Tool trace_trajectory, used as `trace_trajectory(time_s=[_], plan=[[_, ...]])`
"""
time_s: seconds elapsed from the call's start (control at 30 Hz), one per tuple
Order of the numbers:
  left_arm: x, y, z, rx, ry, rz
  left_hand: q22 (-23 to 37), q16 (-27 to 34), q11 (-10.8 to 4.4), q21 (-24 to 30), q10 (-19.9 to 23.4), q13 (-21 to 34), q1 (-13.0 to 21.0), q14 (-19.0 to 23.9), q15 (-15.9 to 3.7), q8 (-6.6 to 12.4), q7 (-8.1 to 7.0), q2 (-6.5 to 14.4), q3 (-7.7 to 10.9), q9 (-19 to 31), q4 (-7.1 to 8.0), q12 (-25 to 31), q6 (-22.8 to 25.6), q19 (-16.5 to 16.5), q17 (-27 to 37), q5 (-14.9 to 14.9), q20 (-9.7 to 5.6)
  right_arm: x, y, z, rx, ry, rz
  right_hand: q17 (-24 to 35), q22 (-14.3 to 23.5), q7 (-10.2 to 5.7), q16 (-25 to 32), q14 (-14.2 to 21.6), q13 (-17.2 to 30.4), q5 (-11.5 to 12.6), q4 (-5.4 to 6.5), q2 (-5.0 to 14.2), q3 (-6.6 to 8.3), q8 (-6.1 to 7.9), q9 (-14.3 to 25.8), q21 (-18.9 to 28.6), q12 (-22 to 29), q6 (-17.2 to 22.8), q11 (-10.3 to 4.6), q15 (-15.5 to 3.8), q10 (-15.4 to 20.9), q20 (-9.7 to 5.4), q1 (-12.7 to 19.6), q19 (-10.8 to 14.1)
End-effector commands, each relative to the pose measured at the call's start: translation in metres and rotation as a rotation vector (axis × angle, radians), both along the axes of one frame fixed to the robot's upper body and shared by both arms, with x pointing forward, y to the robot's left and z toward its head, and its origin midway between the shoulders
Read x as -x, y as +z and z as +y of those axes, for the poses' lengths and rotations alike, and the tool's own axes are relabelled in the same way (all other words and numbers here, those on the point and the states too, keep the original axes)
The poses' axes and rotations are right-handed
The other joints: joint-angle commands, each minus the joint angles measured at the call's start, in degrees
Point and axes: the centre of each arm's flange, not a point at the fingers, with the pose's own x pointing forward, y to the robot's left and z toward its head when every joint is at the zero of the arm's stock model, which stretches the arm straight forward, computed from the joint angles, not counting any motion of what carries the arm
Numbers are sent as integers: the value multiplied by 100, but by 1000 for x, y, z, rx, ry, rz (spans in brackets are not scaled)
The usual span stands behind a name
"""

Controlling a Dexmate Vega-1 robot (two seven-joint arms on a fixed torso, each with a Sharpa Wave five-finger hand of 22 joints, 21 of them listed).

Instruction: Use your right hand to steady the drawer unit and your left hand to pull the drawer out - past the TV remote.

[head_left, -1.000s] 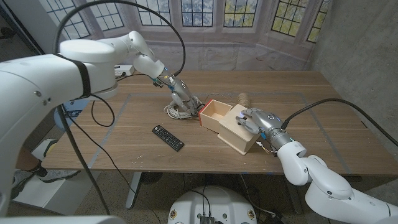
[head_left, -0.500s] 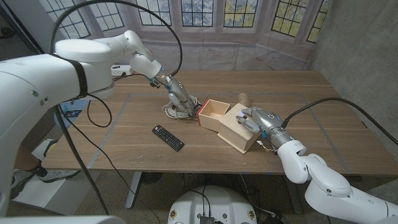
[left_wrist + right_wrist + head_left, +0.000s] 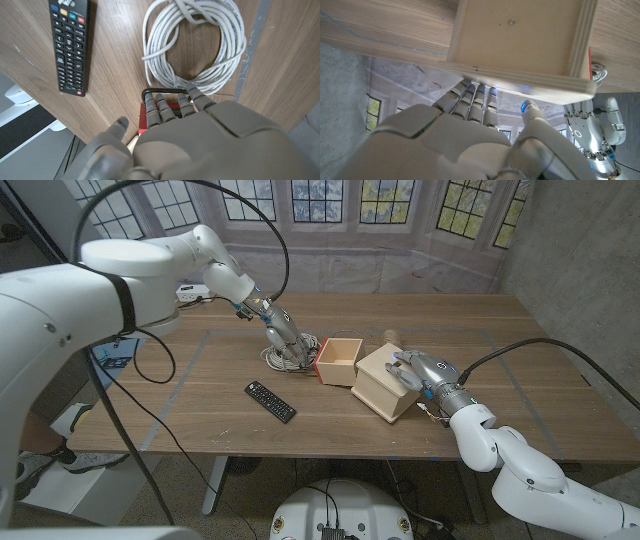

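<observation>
Left hand (image 3: pixel 285 338) is hooking the handle (image 3: pixel 165 91), dragging drawer (image 3: pixel 338 361) out of the unit (image 3: pixel 382 383); right hand (image 3: pixel 418 370) is gripping unit. Drawer is right of remote (image 3: pixel 270 401); next: pulling further left.

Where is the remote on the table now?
In the head view the remote lies left of the drawer, nearer the front edge than the cable coil.

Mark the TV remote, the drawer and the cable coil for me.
TV remote (image 3: pixel 270 401): head view, middle of its keypad.
drawer (image 3: pixel 339 361): head view, near side wall.
cable coil (image 3: pixel 192 47): left wrist view, its upper loops.
</observation>
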Motion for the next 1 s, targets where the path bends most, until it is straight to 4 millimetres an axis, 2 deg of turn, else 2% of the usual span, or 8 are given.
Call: trace_trajectory(time_s=[0.03, 0.57, 0.8, 1.0], plan=[[9, 2, 8, 5, -8, 38, 29, 36, 5, 24, 17, 3, -6, 32, -11, 42, -4, 67, -32, 22, 11, 43, -3, 11, 21, 18, -36, -4, -5, -4, -18, 2, 11, 13, 32, -4, 18, 44, 16, 31, 6, 1, 45, 33, 10, 37, 32, 49, 30, -64, 54, -30, -38, 157], [22, 8, 15, 15, -27, 81, 29, 35, 12, 25, 23, 3, -4, 32, -12, 41, -3, 67, -34, 22, 10, 47, -9, 14, 20, 18, -35, 2, -4, 0, -5, 5, -11, 16, 31, -5, 18, 36, 16, 30, -18, 2, 46, 30, 10, 35, 30, 43, 23, -58, 49, -29, -22, 160], [29, 12, 25, 21, -23, 98, 29, 36, 22, 24, 22, 3, -4, 36, -9, 39, -6, 67, -35, 22, 9, 47, -15, 12, 20, 18, -30, 7, -1, 2, 8, 10, -24, 15, 31, -5, 18, 37, 16, 30, -35, 1, 47, 32, 10, 33, 31, 48, 20, -55, 51, -27, -8, 160], [34, 8, 32, 32, -19, 125, 29, 36, 12, 25, 24, 3, -4, 37, -9, 42, -5, 67, -36, 22, 9, 48, -10, 14, 20, 18, -36, 9, 2, 3, 13, 9, -31, 19, 31, -7, 20, 36, 16, 29, -39, 3, 44, 31, 10, 33, 30, 45, 24, -54, 48, -27, -8, 161]])
